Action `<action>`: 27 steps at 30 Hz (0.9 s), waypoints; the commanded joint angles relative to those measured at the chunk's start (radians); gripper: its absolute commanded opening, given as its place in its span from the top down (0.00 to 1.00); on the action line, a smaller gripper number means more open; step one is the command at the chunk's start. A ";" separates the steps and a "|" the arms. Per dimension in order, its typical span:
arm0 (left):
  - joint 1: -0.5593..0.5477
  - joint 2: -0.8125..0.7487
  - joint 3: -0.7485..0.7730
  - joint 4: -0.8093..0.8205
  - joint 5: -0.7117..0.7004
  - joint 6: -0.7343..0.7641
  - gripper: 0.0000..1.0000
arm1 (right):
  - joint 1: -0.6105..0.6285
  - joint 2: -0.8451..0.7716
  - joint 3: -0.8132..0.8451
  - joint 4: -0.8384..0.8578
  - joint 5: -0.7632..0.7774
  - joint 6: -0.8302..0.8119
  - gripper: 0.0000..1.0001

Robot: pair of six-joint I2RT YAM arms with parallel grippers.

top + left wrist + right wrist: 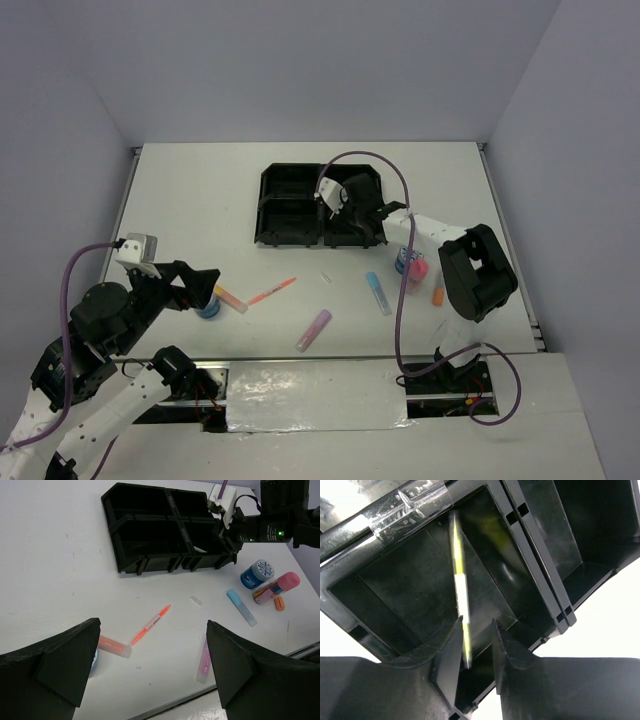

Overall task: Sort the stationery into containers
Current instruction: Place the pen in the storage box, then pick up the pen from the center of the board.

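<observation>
My right gripper (476, 622) hangs over a right-hand compartment of the black tray (290, 205), jaws a little apart. A thin yellow pen (459, 585) stands slanted inside that compartment, its lower end beside one finger and clear of the other. My left gripper (153, 630) is wide open above the table, holding nothing. Below it lie a pink pen (151, 625), an orange marker (114, 646) and a purple marker (203, 661). A blue tape roll (209, 305) sits by its left finger. A light blue marker (378, 293), second tape roll (257, 573) and pink-capped bottle (280, 586) lie near the right arm.
A short orange marker (438, 296) lies right of the bottle. A small clear cap (327, 277) rests on the table in front of the tray. The tray's left compartments (135, 510) look dark. The table's near edge runs close under the purple marker.
</observation>
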 commanded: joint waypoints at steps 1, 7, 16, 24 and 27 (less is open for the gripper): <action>-0.002 -0.005 -0.008 0.052 0.015 0.021 0.01 | 0.008 -0.027 0.055 -0.010 -0.007 0.006 0.59; -0.002 -0.003 -0.007 0.049 0.012 0.019 0.01 | 0.011 -0.071 0.065 -0.017 0.008 0.015 0.59; -0.002 0.088 0.013 0.035 -0.008 0.007 0.01 | 0.038 -0.344 0.116 -0.086 0.056 0.390 0.15; -0.004 0.585 0.096 -0.023 0.039 -0.045 0.01 | 0.075 -0.643 -0.083 -0.157 -0.065 0.814 0.02; -0.012 0.778 0.093 0.027 0.055 -0.064 0.01 | 0.086 -0.734 -0.166 -0.172 -0.108 0.848 0.02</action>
